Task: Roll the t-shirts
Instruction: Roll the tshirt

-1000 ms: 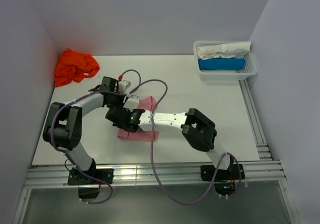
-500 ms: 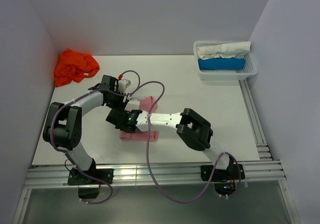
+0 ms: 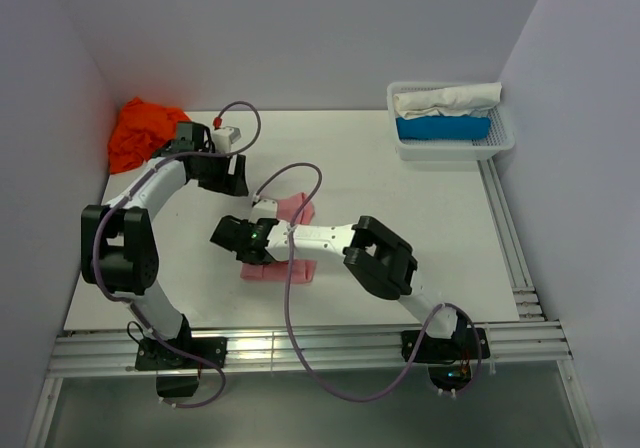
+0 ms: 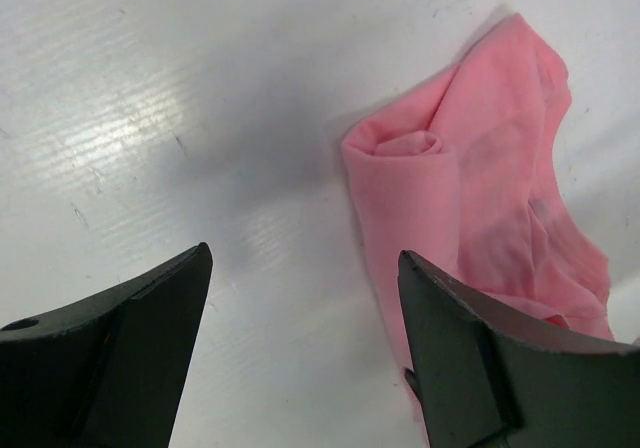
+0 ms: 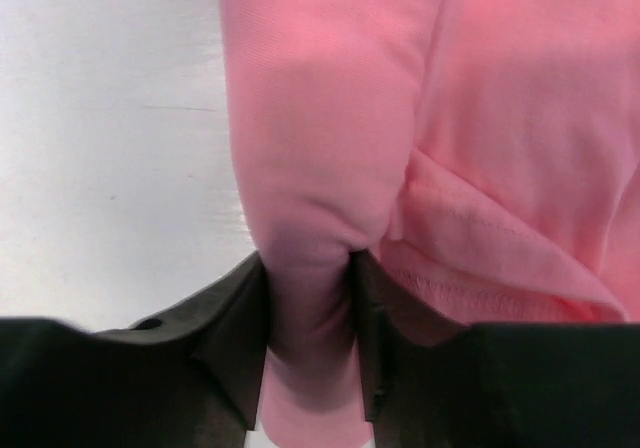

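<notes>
Table (image 3: 420, 228): plain white, faintly scuffed, with glossy highlights in the left wrist view. Pink t-shirt (image 3: 298, 206): uniform light pink, unpatterned, its folds shading to deeper rose. Orange t-shirt (image 3: 140, 133), far left: bright plain orange. Basket (image 3: 450, 151), far right: white lattice, holding a white cloth (image 3: 445, 100) on its far side and a blue cloth (image 3: 442, 128) on its near side. Left arm (image 3: 150, 183) and right arm (image 3: 320, 238): white links, black joints, mauve cables (image 3: 290, 308). Left gripper (image 4: 300, 268) and right gripper (image 5: 305, 308): matte black. Walls (image 3: 300, 28): pale lilac-grey. Near rail (image 3: 330, 348): silver.
</notes>
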Robot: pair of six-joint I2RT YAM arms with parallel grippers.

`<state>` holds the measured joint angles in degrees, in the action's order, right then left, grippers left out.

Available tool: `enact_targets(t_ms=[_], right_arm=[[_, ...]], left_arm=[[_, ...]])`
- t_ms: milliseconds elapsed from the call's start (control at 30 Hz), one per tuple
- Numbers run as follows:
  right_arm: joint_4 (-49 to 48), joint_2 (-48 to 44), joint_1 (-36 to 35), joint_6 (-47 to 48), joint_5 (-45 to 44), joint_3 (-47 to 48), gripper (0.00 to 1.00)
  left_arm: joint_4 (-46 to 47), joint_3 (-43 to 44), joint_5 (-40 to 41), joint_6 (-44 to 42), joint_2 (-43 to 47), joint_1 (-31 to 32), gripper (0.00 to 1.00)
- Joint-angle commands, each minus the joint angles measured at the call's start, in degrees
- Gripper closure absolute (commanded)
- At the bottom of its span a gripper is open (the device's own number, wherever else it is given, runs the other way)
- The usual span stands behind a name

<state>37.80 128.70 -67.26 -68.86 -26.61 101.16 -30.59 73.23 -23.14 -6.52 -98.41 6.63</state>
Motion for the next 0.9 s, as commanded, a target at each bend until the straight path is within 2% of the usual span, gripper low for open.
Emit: enact_targets(t_ms=[0, 67, 100, 200, 400, 600, 867], right_arm=[[-7.34, -0.29, 0.82, 2.14, 4.89, -4.63, 0.65], [-13.95, -3.09, 1.17, 3.99, 7.78, -8.42, 0.69], [-21.47, -4.07, 1.87, 4.69, 10.93, -12.88, 0.7], [-31.09, -7.67, 2.92, 4.26, 16.83, -21.06, 0.74], [-55.59, -11.02, 6.35, -1.0, 25.45, -34.51, 0.75], [-78.01, -9.36, 9.08, -8.12, 31.88, -44.72, 0.74], [-89.91, -4.17, 10.05, -12.7, 35.75, -46.85, 0.74]], left_arm=[[-2.98, 0.86, -3.4, -1.47, 1.64, -0.66, 0.19], [-3.07, 0.07, -3.67, -1.91, 2.34, -1.01, 0.19], [-3.07, -0.28, -3.85, -2.17, 2.52, -1.1, 0.19], [-3.51, -1.42, -4.37, -3.05, 3.31, -1.36, 0.19], [-3.25, -5.11, -5.95, -4.72, 4.89, -1.54, 0.19], [-1.67, -9.07, -7.45, -5.17, 5.34, -1.54, 0.2], [1.84, -11.62, -7.28, -3.59, 3.23, -0.75, 0.21]])
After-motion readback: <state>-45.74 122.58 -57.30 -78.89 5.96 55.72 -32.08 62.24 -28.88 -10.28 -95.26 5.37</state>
